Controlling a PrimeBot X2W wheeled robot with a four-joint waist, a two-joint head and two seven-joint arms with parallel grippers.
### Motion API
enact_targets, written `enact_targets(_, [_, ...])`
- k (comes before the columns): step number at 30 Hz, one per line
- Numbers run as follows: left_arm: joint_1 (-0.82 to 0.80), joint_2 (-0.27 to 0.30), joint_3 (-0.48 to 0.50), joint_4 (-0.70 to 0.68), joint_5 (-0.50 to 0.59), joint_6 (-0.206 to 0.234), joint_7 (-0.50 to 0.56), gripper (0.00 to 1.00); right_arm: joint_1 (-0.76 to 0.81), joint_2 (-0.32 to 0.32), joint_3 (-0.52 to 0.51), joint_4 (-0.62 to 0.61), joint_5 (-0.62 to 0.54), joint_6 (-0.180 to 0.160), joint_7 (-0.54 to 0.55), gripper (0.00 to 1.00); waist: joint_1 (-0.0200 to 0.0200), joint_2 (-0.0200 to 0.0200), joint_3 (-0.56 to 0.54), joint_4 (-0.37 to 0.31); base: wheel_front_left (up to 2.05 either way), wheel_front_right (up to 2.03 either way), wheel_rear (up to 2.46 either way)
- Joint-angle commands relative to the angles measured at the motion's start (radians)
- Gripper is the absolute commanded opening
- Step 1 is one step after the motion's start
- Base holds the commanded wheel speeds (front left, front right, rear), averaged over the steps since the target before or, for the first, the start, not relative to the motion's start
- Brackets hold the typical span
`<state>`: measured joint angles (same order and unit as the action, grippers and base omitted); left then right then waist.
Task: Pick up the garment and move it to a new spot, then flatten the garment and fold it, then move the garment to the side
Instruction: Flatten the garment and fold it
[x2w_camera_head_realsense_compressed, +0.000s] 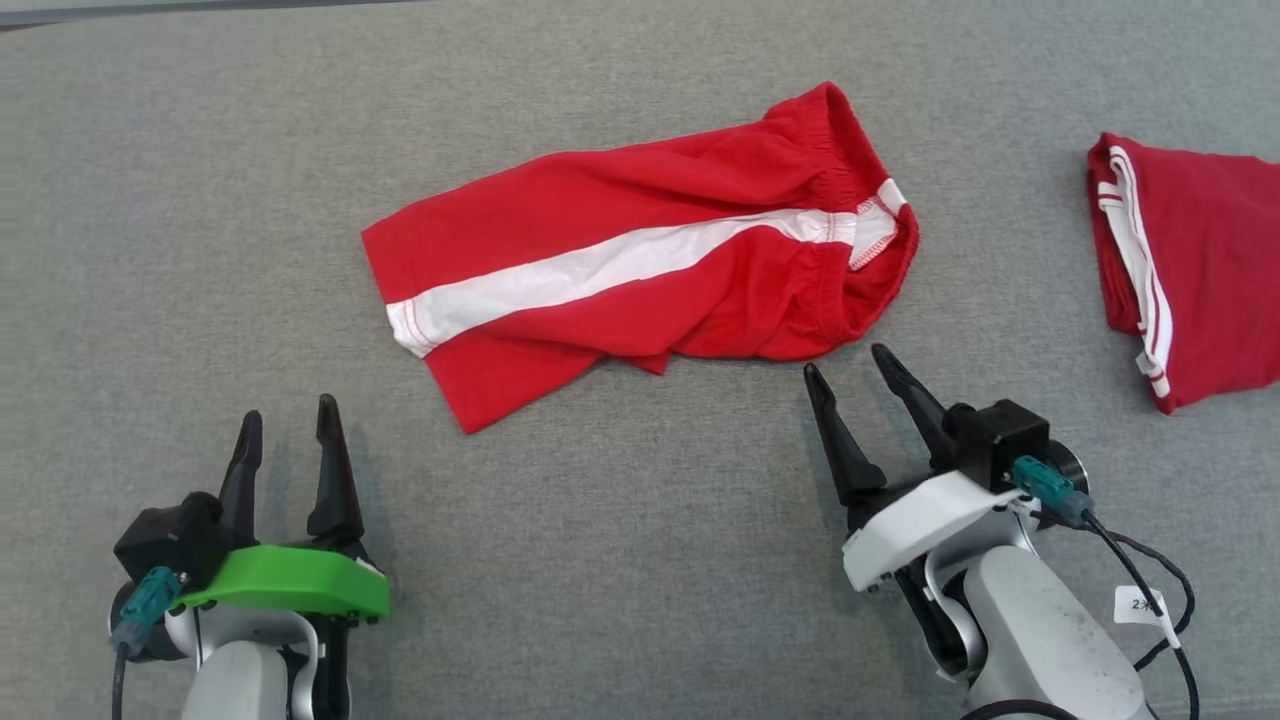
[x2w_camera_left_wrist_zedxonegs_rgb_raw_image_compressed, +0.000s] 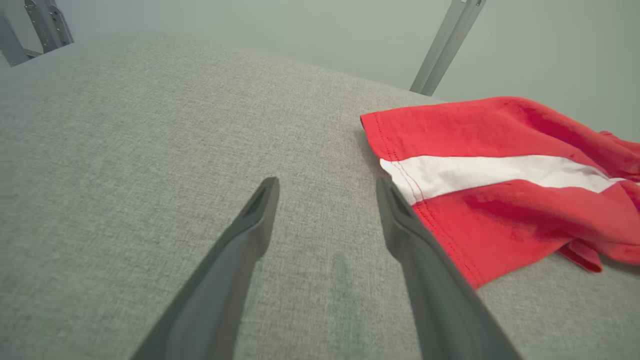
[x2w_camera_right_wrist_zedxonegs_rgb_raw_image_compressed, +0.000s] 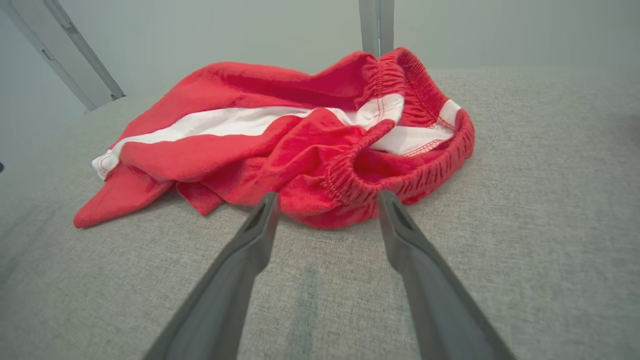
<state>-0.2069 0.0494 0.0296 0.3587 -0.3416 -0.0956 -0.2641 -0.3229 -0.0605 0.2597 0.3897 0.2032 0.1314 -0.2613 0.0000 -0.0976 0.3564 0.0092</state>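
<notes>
Flattening the red shorts (x2w_camera_head_realsense_compressed: 640, 250): open right pincer (x2w_camera_head_realsense_compressed: 846, 360) should pinch the waistband (x2w_camera_right_wrist_zedxonegs_rgb_raw_image_compressed: 400, 185) just ahead, open left pincer (x2w_camera_head_realsense_compressed: 290, 408) the near hem (x2w_camera_left_wrist_zedxonegs_rgb_raw_image_compressed: 400, 172).

Setting: robot test bench in a lab-type room. Evidence: one broad work surface (x2w_camera_head_realsense_compressed: 620, 560) covered edge to edge in plain grey woven cloth. Bare pale wall (x2w_camera_left_wrist_zedxonegs_rgb_raw_image_compressed: 310, 30) close behind it. Metal frame struts (x2w_camera_left_wrist_zedxonegs_rgb_raw_image_compressed: 446, 45) rise past the far edge, and another at the corner carries bolted brackets. A dark cable (x2w_camera_head_realsense_compressed: 1160, 575) with a teal plug (x2w_camera_head_realsense_compressed: 1045, 490) hangs loose beside the right arm (x2w_camera_head_realsense_compressed: 1050, 640), with a marked paper tag (x2w_camera_head_realsense_compressed: 1140, 605) fixed on it. There is a like plug on the left arm (x2w_camera_head_realsense_compressed: 240, 680). On the surface: red shorts (x2w_camera_head_realsense_compressed: 640, 270), rumpled, and a second red garment (x2w_camera_head_realsense_compressed: 1200, 270), folded, well apart to the right.
</notes>
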Motion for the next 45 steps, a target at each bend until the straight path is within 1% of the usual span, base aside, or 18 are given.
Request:
enact_targets(1, [0.018, 0.003, -0.014, -0.009, -0.011, 0.008, 0.0, 1.0, -0.003, -0.001, -0.01, 0.022, 0.034, -0.002, -0.002, 1.0, 0.0, 0.0001, -0.016, 0.046, 0.0, 0.0, 0.0])
enact_targets(4, [0.027, 0.003, -0.036, -0.018, -0.016, 0.016, 0.0, 1.0, -0.012, 0.004, -0.005, 0.052, 0.072, -0.001, -0.002, 1.0, 0.0, 0.0001, -0.011, 0.063, 0.0, 0.0, 0.0])
enact_targets(7, [0.023, 0.003, -0.048, -0.026, -0.021, 0.024, 0.0, 1.0, -0.013, 0.005, 0.001, 0.072, 0.085, -0.001, -0.002, 1.0, 0.0, 0.0001, -0.003, 0.074, 0.0, 0.0, 0.0])
enact_targets(13, [0.0, 0.003, -0.06, -0.046, -0.021, 0.021, 0.0, 1.0, -0.035, 0.008, -0.012, 0.112, 0.084, -0.001, -0.002, 1.0, 0.0, 0.0001, 0.015, 0.094, 0.0, 0.0, 0.0])
enact_targets(19, [-0.005, 0.003, -0.083, -0.05, -0.031, 0.017, 0.0, 1.0, -0.065, 0.01, -0.047, 0.156, 0.153, -0.001, -0.001, 0.99, 0.0, 0.0001, 0.032, 0.124, 0.0, 0.0, 0.0])
enact_targets(21, [0.0, 0.003, -0.081, -0.048, -0.034, 0.016, 0.0, 1.0, -0.072, 0.01, -0.048, 0.165, 0.175, -0.001, -0.001, 0.9, 0.0, 0.0001, 0.036, 0.132, 0.0, 0.0, 0.0])
enact_targets(23, [0.005, 0.003, -0.08, -0.047, -0.038, 0.015, 0.0, 1.0, -0.074, 0.01, -0.045, 0.171, 0.183, -0.001, -0.001, 0.42, 0.0, 0.0001, 0.039, 0.137, 0.0, 0.0, 0.0])
enact_targets(24, [0.006, 0.003, -0.081, -0.048, -0.037, 0.015, 0.0, 1.0, -0.077, 0.01, -0.044, 0.171, 0.186, -0.001, -0.001, 0.22, 0.0, 0.0001, 0.041, 0.138, 0.0, 0.0, 0.0])
enact_targets(25, [0.008, 0.003, -0.081, -0.05, -0.04, 0.014, 0.0, 1.0, -0.08, 0.01, -0.043, 0.171, 0.186, -0.001, -0.001, 0.0, 0.0, 0.0001, 0.043, 0.139, 0.0, 0.0, 0.0])
enact_targets(29, [0.011, 0.003, -0.081, -0.056, -0.038, 0.003, 0.0, 1.0, -0.075, 0.01, -0.043, 0.17, 0.184, -0.001, -0.001, 0.0, 0.0, 0.0001, 0.039, 0.135, 0.0, 0.0, 0.0])
enact_targets(35, [0.036, 0.003, -0.077, -0.051, -0.029, -0.007, 0.0, 1.0, -0.027, 0.01, -0.037, 0.146, 0.203, -0.001, -0.001, 0.0, 0.0, 0.0001, -0.01, 0.093, 0.0, 0.0, 0.0])
enact_targets(41, [0.081, 0.003, -0.077, -0.036, -0.023, -0.011, 0.0, 1.0, 0.048, 0.01, 0.008, 0.136, 0.239, -0.001, -0.001, 0.0, 0.0, 0.0001, -0.108, 0.036, 0.0, 0.0, 0.0])
enact_targets(44, [0.112, 0.003, -0.077, -0.026, -0.023, -0.009, 0.001, 1.0, 0.094, 0.01, 0.031, 0.126, 0.251, -0.001, -0.001, 0.0, 0.0, 0.0001, -0.161, 0.011, 0.0, 0.0, 0.0])
enact_targets(45, [0.133, 0.003, -0.076, -0.019, -0.022, -0.005, 0.001, 1.0, 0.124, 0.01, 0.043, 0.122, 0.253, -0.001, -0.001, 0.0, 0.0, 0.0001, -0.193, -0.003, 0.0, 0.0, 0.0])
